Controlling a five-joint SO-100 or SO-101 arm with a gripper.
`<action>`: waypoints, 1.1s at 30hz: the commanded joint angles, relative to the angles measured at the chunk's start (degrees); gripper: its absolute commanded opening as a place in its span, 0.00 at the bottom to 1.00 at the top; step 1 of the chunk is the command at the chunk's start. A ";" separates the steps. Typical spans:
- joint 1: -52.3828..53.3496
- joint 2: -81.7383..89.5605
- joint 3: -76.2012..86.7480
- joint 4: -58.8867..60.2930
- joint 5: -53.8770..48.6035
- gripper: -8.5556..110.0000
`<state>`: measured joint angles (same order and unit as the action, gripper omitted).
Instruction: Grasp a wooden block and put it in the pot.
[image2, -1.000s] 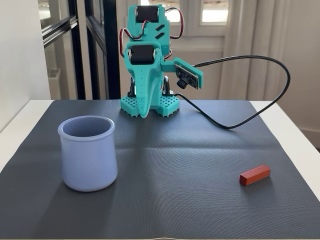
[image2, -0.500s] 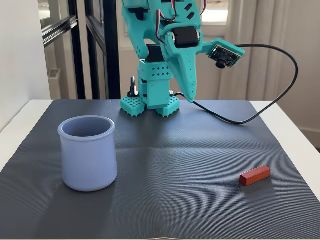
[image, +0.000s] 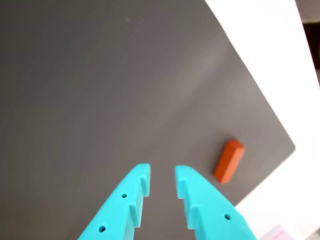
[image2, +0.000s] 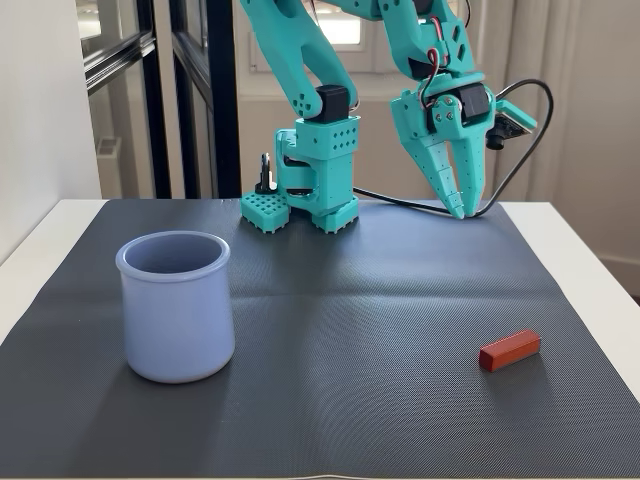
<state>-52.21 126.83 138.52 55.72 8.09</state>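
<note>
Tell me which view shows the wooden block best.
The fixed view: the wooden block lies whole and sharp on the dark mat, right of the pot. The wrist view shows the block slightly blurred, just right of the open gripper.

Mat (image2: 380, 330) bare between tool (image2: 458, 205) and wooden block (image2: 509, 350).
</note>
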 joint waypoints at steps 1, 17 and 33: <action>-1.85 -5.71 -6.59 -0.70 -0.26 0.16; -4.66 -36.30 -30.85 -14.77 0.18 0.16; 13.89 -35.16 -33.05 -5.71 -1.58 0.16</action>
<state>-39.11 88.24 105.82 48.87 7.47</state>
